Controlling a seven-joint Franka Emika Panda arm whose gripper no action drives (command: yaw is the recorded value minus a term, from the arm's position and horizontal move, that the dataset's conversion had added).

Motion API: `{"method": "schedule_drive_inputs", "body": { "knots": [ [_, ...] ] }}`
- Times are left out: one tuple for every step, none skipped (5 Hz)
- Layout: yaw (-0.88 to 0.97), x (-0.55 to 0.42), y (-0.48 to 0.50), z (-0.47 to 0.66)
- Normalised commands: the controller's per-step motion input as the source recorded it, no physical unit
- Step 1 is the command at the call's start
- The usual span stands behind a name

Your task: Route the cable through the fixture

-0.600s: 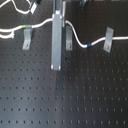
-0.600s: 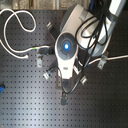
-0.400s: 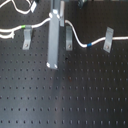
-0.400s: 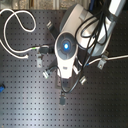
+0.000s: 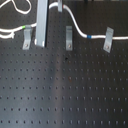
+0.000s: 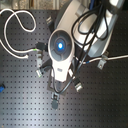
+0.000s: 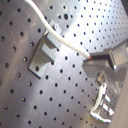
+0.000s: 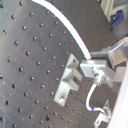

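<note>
The white cable runs from the back down to its blue band by the right fixture. Its green band lies by the left fixture. A middle fixture stands between them. My gripper hangs between the left and middle fixtures. In both wrist views it is shut on the cable, just beside a grey fixture. The gripper, cable and fixture stand the same way in the second wrist view. The arm hides the grip in the second exterior view.
The black perforated board carries the three fixtures in a row. A loose loop of cable lies at the second exterior view's upper left. Dark arm hoses hang over the board there. A blue object shows at the board's edge.
My gripper has moved toward the first exterior view's left and back, from in front of the middle fixture to near the left one, taking the cable with it.
</note>
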Motion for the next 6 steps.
{"method": "schedule_drive_inputs", "body": {
  "knots": [
    [0.00, 0.303, 0.198, 0.21],
    [0.00, 0.171, 0.171, 0.27],
    [0.00, -0.004, -0.017, 0.02],
    [-0.21, -0.297, -0.053, 0.26],
    [-0.44, -0.245, 0.086, 0.30],
    [-0.11, -0.056, 0.304, 0.19]
  ]
}}
